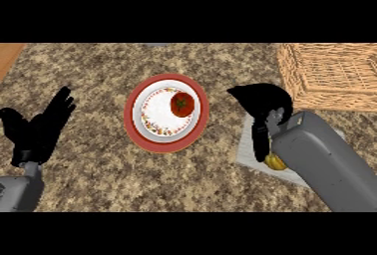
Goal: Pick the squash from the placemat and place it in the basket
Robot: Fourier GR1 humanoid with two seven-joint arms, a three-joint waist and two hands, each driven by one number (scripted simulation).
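Right hand (259, 102) bent downward at the wrist over the grey placemat (249, 149), fingers curled, with the yellow squash (276, 162) peeking out beneath the forearm; whether those fingers clamp it, impossible to tell. Left hand (40, 127) resting at the left edge, fingers straight and up. Wicker basket (327, 74) upper right; tomato (182, 104) on plate (151, 122).

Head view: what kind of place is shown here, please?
Probably a kitchen counter: a speckled stone top, a plate with a tomato on it, and a wicker basket beside a placemat.
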